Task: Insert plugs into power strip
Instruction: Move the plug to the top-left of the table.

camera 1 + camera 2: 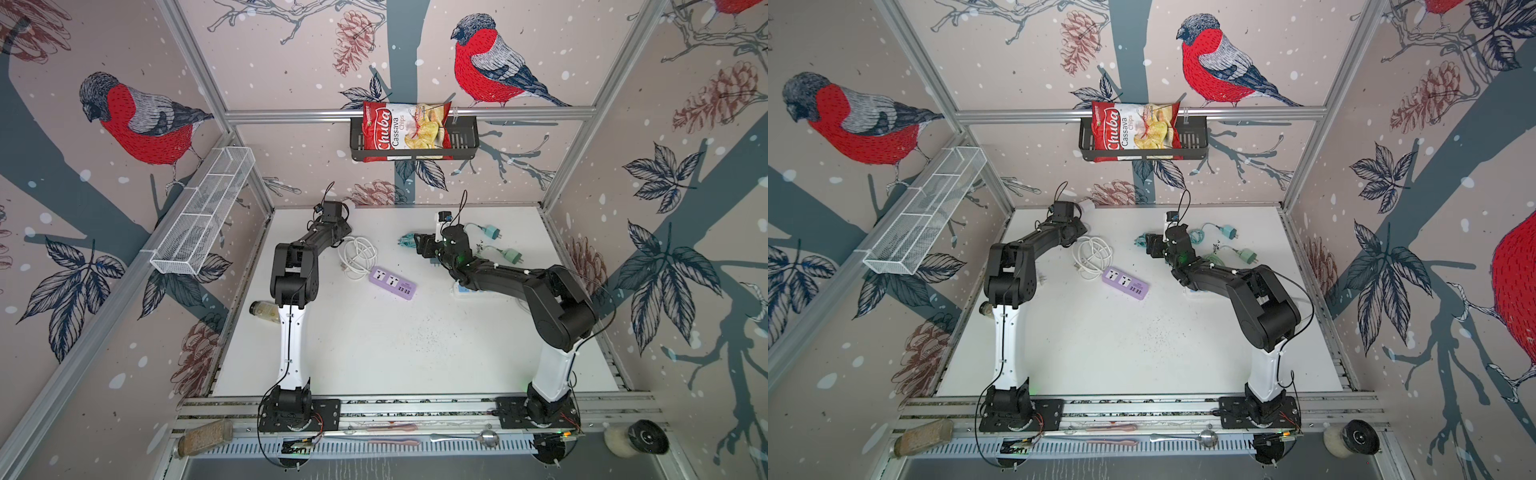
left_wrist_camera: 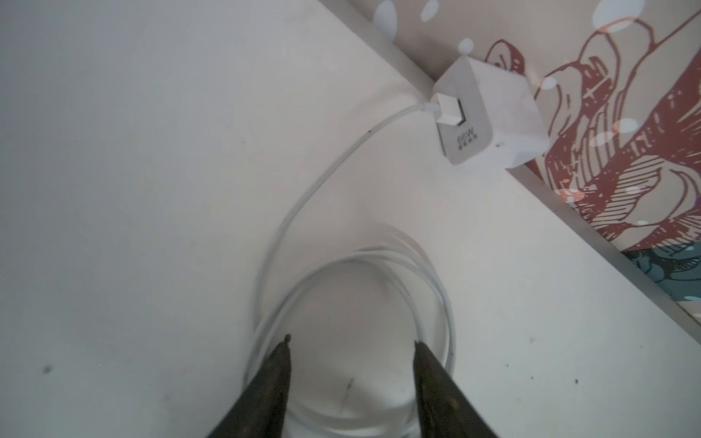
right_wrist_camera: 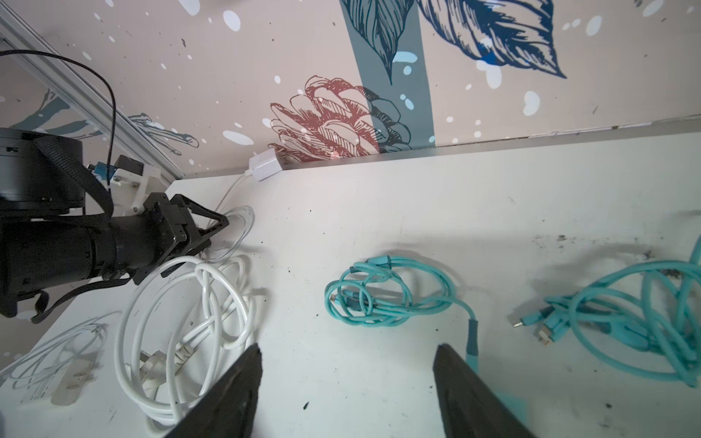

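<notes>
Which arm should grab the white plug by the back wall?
Left, probably. The left end effector is open over that plug's cable coil, facing the white plug. The right end effector is over by the teal cable.

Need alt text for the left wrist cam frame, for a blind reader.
The left tool, jaws open and empty, hovers over a coil of thin white cable on the white table. The cable runs to a white boxy charger plug lying against the pinecone-print wall.
</notes>
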Controlling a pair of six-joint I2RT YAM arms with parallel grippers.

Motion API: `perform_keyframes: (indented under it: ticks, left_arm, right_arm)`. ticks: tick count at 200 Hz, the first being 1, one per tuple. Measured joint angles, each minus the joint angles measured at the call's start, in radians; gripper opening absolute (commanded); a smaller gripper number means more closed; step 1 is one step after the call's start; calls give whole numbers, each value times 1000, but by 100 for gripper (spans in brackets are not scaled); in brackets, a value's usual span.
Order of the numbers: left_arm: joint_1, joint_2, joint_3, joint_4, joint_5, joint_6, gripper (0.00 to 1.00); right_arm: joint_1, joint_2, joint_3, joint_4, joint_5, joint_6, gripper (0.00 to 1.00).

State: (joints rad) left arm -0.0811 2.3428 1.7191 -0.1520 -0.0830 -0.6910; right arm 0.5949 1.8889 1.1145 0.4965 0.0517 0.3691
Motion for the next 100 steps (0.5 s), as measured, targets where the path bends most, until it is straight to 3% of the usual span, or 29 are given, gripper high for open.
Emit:
perform_keyframes:
  ticks: [100]
  left_arm:
    - [2,-253,-369,40,-26,-18,50]
  right_arm:
    - [7,2,14,-6,7,0,75]
